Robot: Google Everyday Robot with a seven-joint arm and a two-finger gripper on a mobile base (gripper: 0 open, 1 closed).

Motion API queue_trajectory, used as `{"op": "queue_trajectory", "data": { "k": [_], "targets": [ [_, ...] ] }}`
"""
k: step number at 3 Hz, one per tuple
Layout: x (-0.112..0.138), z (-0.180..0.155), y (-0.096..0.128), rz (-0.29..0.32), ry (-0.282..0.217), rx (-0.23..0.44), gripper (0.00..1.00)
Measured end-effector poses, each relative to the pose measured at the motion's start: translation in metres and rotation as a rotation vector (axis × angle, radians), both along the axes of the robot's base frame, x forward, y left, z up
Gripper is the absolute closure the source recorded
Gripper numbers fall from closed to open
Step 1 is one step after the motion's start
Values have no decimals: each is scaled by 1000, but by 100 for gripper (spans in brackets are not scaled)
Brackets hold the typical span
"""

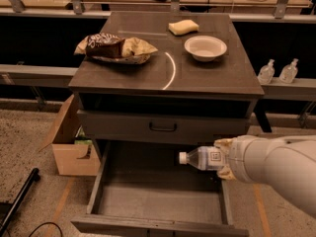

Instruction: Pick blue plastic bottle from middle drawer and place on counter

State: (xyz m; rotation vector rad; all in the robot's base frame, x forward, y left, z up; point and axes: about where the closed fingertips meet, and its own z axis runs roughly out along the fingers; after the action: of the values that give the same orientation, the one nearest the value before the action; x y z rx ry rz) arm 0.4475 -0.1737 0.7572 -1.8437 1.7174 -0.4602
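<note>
The blue plastic bottle (201,158), clear with a white cap and a pale label, lies sideways in my gripper (223,158), cap pointing left. I hold it above the right part of the open middle drawer (158,201), lifted off its grey floor and level with the shut drawer front above. My white arm (276,172) comes in from the right. The counter (197,75), dark grey with a curved pale streak, lies above and behind the bottle.
On the counter sit a chip bag (114,48), a yellow sponge (183,27) and a white bowl (205,48). The upper drawer front has a black handle (163,127). A cardboard box (74,142) stands left of the cabinet. Two pump-top bottles (276,72) stand on a ledge at right.
</note>
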Motion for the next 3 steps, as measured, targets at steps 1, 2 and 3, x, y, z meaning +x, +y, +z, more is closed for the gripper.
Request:
{"op": "queue_trajectory", "data": {
  "k": [1, 2, 3],
  "targets": [
    [7, 64, -4, 43, -94, 31, 100],
    [30, 109, -3, 140, -200, -1, 100],
    [66, 139, -3, 217, -313, -54, 100]
  ]
}}
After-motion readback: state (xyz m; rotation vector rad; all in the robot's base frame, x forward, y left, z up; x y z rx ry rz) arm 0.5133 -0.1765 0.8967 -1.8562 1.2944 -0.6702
